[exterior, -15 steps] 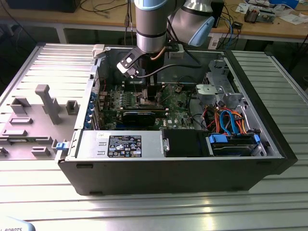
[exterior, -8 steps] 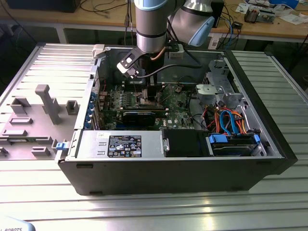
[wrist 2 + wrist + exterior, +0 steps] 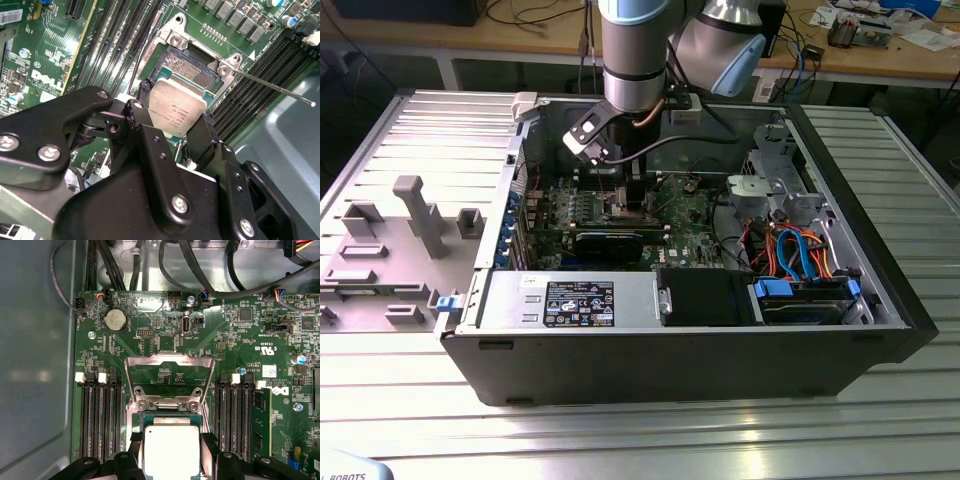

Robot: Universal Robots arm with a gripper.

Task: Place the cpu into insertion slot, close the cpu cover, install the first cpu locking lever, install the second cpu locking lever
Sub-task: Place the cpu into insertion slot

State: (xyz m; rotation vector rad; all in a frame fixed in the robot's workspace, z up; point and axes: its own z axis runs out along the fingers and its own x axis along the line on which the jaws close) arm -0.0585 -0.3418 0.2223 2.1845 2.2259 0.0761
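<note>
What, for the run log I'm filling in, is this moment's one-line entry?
step: placing chip | fingers: shut on chip | chip: over socket, not seated | cover: open | lever: unlatched

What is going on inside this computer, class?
A robot arm reaches into an open computer case. Its jaws are shut on the processor chip, holding it over the empty socket on the green board, not yet seated. The metal cover frame stands raised, and a thin locking lever sticks out beside the socket.
</note>
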